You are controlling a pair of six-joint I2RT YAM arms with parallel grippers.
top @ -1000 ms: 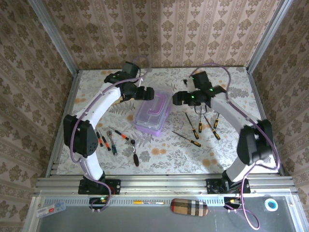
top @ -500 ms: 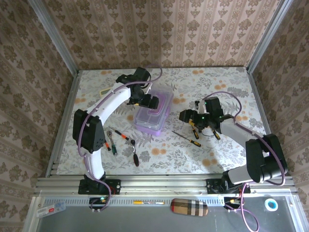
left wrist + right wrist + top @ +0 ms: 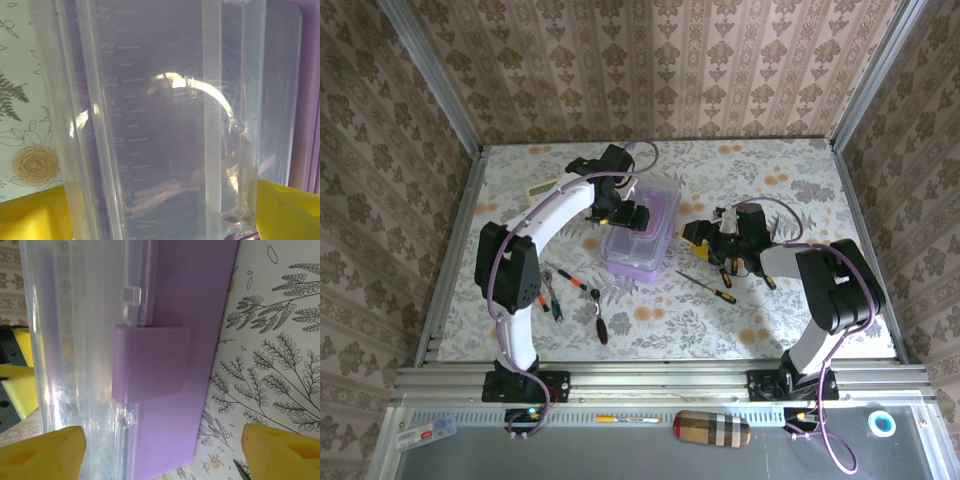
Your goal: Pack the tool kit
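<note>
The purple tool kit box sits mid-table with its clear lid down. My left gripper hovers over the lid's far left part, open. In the left wrist view its yellow fingertips flank the lid's edges around the left gripper. My right gripper is open, low at the box's right side. In the right wrist view the right gripper straddles the box's purple wall below the latch. Black-yellow screwdrivers lie right of the box. Pliers and the ratchet wrench lie to its left.
A yellow calculator lies at the far left of the floral table. More screwdrivers lie under the right arm. Patterned walls and metal rails fence the table. A screwdriver tip pokes in beside the right finger.
Both arms have dropped toward the box. The left gripper moved from its left edge farther over the lid. The right gripper swung down and left to the box's right side.
</note>
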